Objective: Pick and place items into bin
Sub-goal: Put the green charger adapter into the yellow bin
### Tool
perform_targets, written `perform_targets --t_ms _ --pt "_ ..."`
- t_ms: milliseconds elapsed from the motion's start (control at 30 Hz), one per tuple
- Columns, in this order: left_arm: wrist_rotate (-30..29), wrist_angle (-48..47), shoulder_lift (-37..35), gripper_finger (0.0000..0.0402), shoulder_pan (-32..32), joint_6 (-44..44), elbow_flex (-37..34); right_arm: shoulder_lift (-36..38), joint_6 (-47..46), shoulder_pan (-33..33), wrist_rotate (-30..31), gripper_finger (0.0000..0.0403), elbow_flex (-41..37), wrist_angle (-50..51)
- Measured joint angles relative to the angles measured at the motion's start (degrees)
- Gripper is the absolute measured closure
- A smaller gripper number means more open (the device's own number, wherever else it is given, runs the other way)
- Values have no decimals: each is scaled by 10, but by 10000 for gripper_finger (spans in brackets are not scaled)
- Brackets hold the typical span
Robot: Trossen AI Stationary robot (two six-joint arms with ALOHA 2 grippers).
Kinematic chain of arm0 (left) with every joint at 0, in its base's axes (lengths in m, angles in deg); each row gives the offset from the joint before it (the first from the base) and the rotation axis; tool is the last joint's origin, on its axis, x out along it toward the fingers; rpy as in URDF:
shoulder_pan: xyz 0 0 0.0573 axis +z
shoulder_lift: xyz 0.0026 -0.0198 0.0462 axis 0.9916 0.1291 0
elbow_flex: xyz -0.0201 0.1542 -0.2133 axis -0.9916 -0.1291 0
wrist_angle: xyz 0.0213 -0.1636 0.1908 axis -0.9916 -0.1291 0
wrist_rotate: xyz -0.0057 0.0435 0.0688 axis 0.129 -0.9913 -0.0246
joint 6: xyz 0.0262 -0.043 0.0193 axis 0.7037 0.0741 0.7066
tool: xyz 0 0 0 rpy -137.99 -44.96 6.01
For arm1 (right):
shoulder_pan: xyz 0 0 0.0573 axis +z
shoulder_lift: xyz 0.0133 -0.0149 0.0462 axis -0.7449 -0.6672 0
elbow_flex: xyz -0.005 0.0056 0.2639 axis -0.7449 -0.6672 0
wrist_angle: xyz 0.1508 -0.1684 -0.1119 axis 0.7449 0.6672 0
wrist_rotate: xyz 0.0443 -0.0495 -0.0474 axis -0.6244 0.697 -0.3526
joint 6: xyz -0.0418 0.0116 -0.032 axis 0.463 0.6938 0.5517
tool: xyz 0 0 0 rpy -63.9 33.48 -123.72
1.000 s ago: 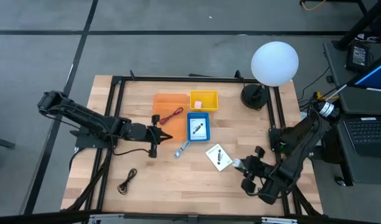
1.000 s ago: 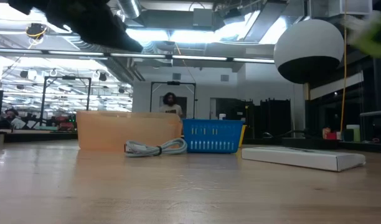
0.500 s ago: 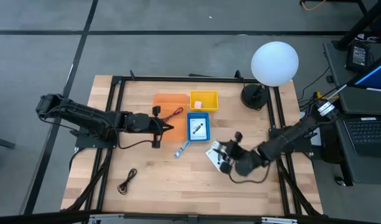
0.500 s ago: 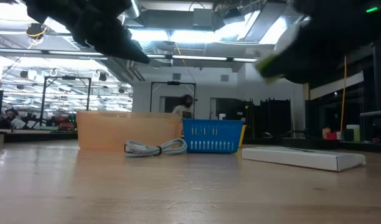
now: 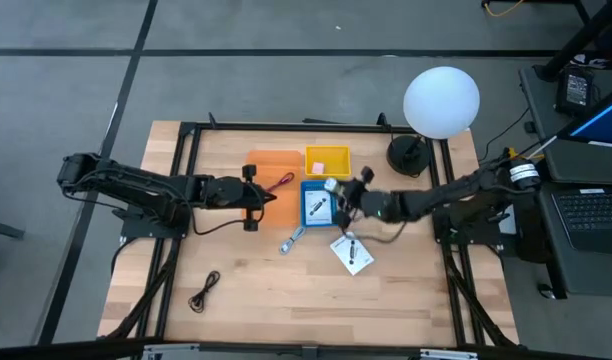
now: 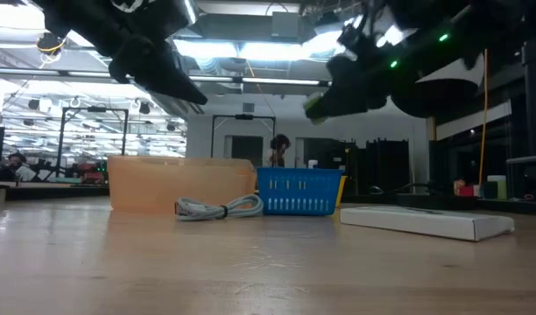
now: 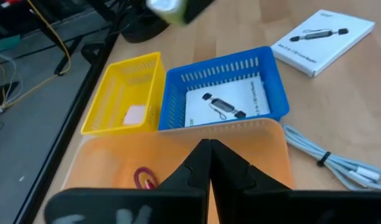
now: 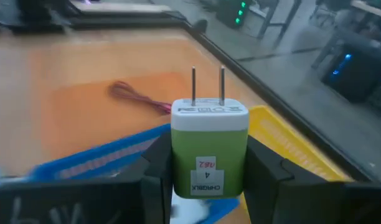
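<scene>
Right claw had the charger over the bins

My right gripper [image 8: 209, 180] was clamped on a green-and-white plug charger [image 8: 209, 152], prongs up, above the blue bin [image 5: 318, 204]. Left gripper [image 7: 209, 165] was pinched fully shut, holding nothing, over the orange bin [image 5: 271, 168] with the red cable [image 5: 279, 186] inside.

Wooden table [image 5: 236, 280]: three bins [image 5: 319, 205], white card [image 5: 352, 252], black cable [image 5: 204, 292]

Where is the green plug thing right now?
The green plug is held in the right gripper, up in the air over the blue basket in the middle of the table, next to the yellow basket.
</scene>
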Motion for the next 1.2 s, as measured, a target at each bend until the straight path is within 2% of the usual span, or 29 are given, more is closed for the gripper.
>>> perform_targets --t_ms 167,333,433,700,867,1033,1200 --pt "0 -10 0 398 0 -20 0 0 3 -88 -97 286 0 0" --pt "-7 -14 0 398 0 -20 0 0 2 -141 -114 286 7 16" --pt "-23 -14 0 398 0 -20 0 0 -5 -156 -118 286 44 90" --pt "-35 -17 0 398 0 -25 0 -2 -16 -197 -187 286 187 348" --pt "-35 -17 0 398 0 -26 0 -2 -29 -232 -248 286 233 433" --pt "-35 -17 0 398 0 -47 0 -2 -30 -254 -276 286 247 446" --pt "-35 -17 0 398 0 -56 0 -24 -30 -255 -279 286 235 419"
